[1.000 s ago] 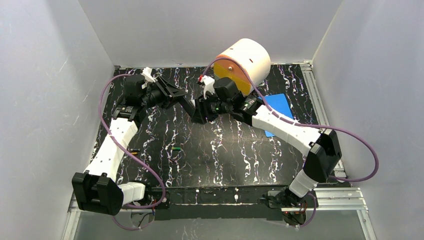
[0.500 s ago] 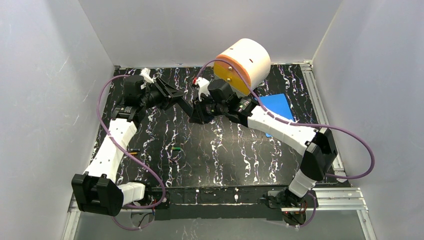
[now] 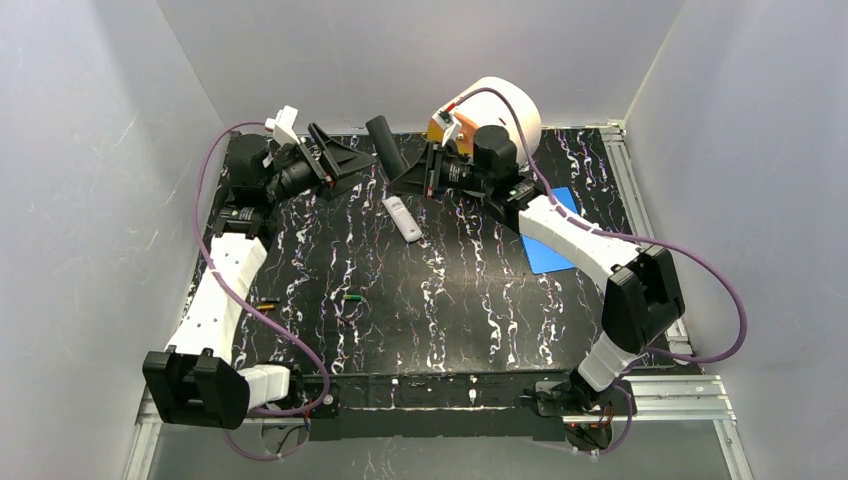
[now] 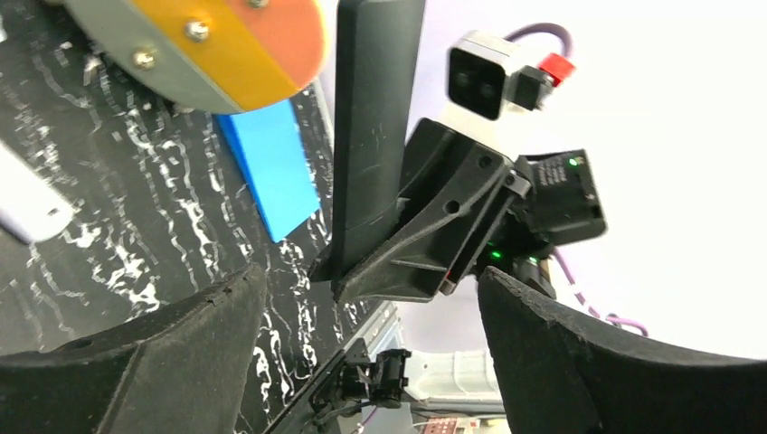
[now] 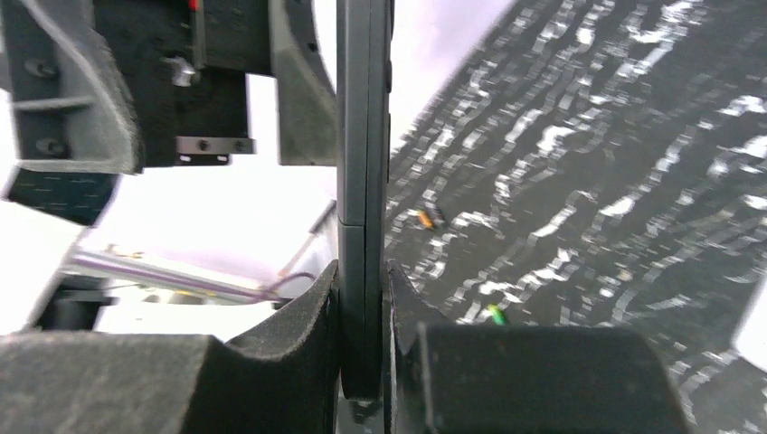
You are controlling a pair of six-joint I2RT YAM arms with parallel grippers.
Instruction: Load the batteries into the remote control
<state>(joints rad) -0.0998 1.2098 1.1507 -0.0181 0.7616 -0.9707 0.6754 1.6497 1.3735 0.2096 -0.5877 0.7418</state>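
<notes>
While our right tool (image 3: 410, 172) clamps the lower end of the black remote control (image 3: 384, 143), holding it off the desk (image 3: 480, 300) near the back edge, our left tool (image 3: 360, 165) sits just beside it with its jaws spread wide and nothing in them. A green battery (image 3: 351, 297) and an orange battery (image 3: 268, 303) lie on the desk well apart from the remote. A white bar (image 3: 402, 218) lies flat between them and the tools.

beyond the wide-spread left pincer (image 4: 371, 275), the right pincer (image 4: 355, 264) clamps a dark remote (image 4: 375, 117) upright.
</notes>
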